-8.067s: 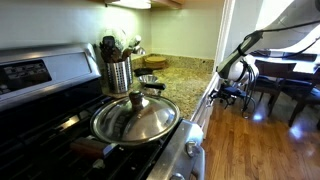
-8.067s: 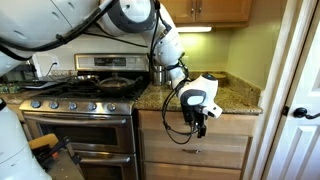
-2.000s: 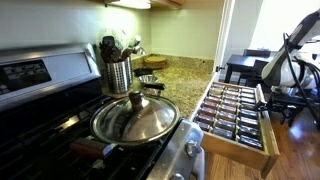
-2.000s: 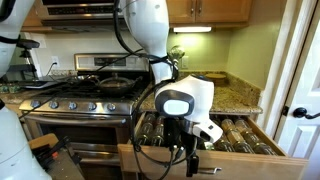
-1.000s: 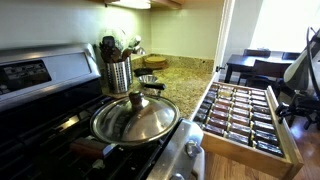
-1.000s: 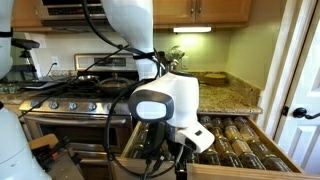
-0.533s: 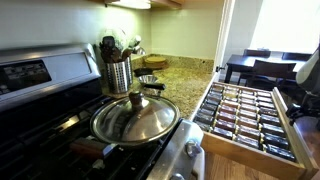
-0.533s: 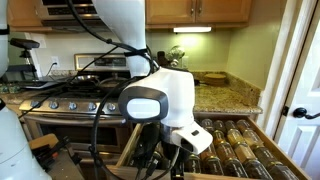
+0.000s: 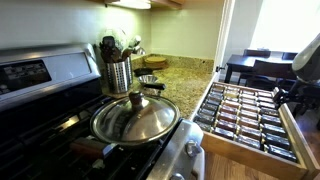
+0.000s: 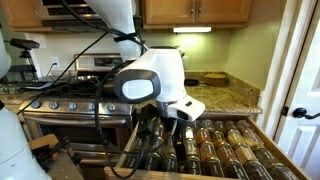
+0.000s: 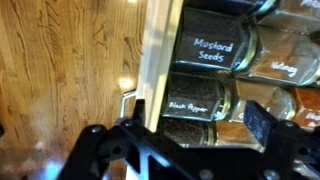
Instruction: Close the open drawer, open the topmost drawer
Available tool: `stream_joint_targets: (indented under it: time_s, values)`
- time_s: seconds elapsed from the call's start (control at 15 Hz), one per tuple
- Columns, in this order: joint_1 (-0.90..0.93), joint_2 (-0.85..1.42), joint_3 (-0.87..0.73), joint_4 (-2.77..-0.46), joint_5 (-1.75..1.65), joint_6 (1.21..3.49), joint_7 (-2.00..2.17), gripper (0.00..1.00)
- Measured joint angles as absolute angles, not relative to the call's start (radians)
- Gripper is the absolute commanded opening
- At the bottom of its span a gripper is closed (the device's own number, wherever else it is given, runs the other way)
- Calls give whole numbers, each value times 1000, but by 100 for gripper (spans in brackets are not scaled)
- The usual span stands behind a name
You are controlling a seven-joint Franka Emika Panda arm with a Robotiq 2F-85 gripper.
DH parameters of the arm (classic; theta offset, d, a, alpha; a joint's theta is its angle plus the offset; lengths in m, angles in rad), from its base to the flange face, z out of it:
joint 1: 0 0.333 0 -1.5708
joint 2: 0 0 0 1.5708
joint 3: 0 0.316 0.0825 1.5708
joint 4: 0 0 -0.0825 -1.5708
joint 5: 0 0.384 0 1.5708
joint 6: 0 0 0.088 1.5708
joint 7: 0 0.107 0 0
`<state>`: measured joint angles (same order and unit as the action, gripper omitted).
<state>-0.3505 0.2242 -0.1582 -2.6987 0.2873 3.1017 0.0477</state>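
Observation:
The topmost drawer (image 9: 300, 152) under the granite counter stands pulled far out, filled with rows of spice jars (image 9: 245, 112). It also shows in an exterior view (image 10: 225, 174). My gripper (image 9: 299, 96) hangs over the drawer's front end, and shows dark below the white wrist in an exterior view (image 10: 160, 133). In the wrist view the gripper (image 11: 178, 132) is open: one finger (image 11: 264, 124) is over the jars and the opposite one is over the floor side. The light wooden drawer front (image 11: 156, 55) lies between them. Jars read Mustard Seeds (image 11: 214, 46) and Black Pepper (image 11: 196, 104).
A stove with a lidded pan (image 9: 135, 118) stands beside the drawer. A utensil holder (image 9: 118, 72) and bowls sit on the granite counter (image 9: 185, 82). A white door (image 10: 298, 90) is beside the cabinet. Chairs and a dark table (image 9: 255, 66) stand on the wooden floor.
The drawer has slid a little further out over the last second. The arm's wrist has shifted up and sideways at the drawer's front end.

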Motion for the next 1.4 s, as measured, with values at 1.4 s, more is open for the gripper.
stream_joint_targets:
  time_s: [1.4]
  values:
    - [-409, 118, -32, -2696, 419, 2995, 9, 100]
